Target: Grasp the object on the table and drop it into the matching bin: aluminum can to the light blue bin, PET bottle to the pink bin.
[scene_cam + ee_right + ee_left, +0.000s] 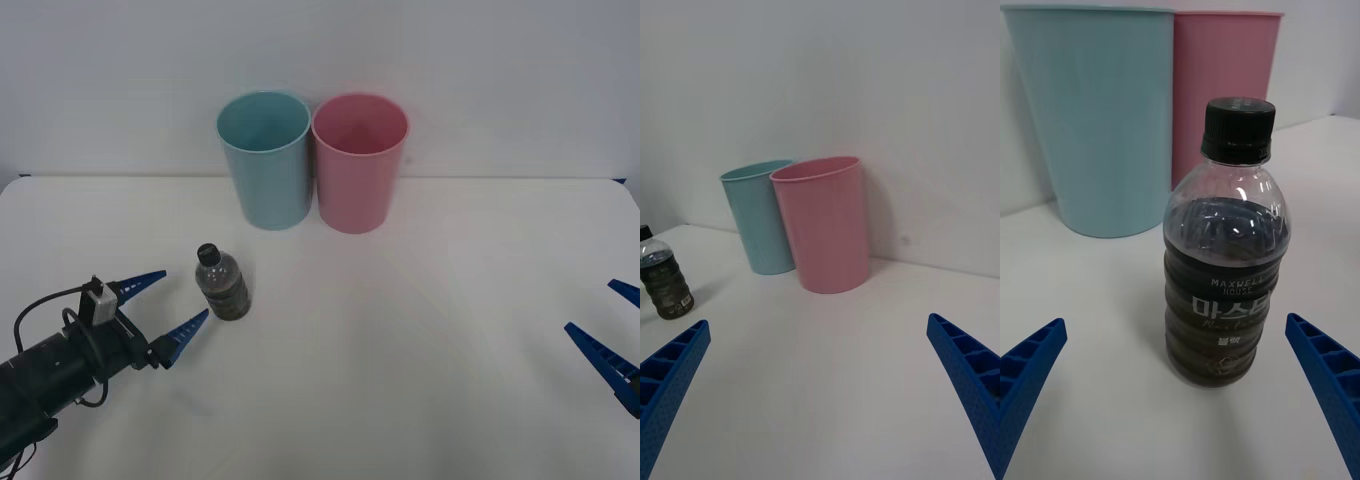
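Note:
A small clear PET bottle (pixel 221 283) with dark liquid and a black cap stands upright on the white table (pixel 400 380), left of centre. My left gripper (pixel 165 307) is open just to the bottle's left, its blue fingers pointing at it without touching. In the left wrist view the bottle (pixel 1227 255) stands straight ahead, between the spread fingertips (pixel 1030 367). Behind it stand the light blue bin (pixel 265 158) and the pink bin (pixel 359 160), side by side and upright. My right gripper (pixel 615 335) rests open at the table's right edge, far from the bottle (pixel 664 277).
The two bins, light blue (pixel 760 217) and pink (pixel 825 222), touch each other near the table's far edge against a plain white wall. A black cable loops over the left wrist (pixel 60 340). Bare tabletop stretches between the bottle and the right gripper.

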`<state>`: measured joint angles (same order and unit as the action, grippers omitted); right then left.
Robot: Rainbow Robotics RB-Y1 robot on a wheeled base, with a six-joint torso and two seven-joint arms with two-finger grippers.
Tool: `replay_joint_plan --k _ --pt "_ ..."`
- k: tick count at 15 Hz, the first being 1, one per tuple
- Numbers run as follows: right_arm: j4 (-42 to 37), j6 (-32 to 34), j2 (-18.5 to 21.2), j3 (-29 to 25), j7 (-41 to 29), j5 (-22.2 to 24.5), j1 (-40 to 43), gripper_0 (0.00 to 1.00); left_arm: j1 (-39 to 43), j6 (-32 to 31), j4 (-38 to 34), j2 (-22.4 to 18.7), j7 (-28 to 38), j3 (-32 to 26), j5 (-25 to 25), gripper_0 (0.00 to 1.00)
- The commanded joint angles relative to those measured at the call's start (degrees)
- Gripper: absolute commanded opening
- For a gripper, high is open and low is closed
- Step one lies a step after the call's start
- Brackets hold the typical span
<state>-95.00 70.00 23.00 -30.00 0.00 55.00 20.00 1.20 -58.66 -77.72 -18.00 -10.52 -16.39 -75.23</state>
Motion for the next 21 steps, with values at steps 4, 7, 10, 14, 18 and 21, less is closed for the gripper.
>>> replay_joint_plan --k 4,7,10,14,18,21 --pt "0.0 0.0 0.0 0.0 0.0 0.0 0.0 1.00 -2.2 2.8 1.1 0.1 0.9 3.4 -0.2 1.00" --pt "0.0 0.0 0.0 0.0 0.0 0.0 0.0 1.00 -6.5 2.9 6.4 0.1 0.1 4.5 -0.2 1.00" --pt "0.0 0.0 0.0 0.0 0.0 0.0 0.0 1.00 -8.3 3.5 8.0 0.1 0.2 6.1 -0.3 1.00" --pt "0.0 0.0 0.0 0.0 0.0 0.0 0.0 1.00 -10.5 4.6 10.7 1.3 -0.2 7.2 -0.4 1.00" --pt "0.0 0.0 0.0 0.0 0.0 0.0 0.0 1.00 -11.7 5.7 11.7 1.3 -0.5 8.4 -0.4 1.00" --pt "0.0 0.0 0.0 0.0 0.0 0.0 0.0 1.00 -11.7 5.7 11.7 1.3 -0.4 8.4 -0.4 0.94"
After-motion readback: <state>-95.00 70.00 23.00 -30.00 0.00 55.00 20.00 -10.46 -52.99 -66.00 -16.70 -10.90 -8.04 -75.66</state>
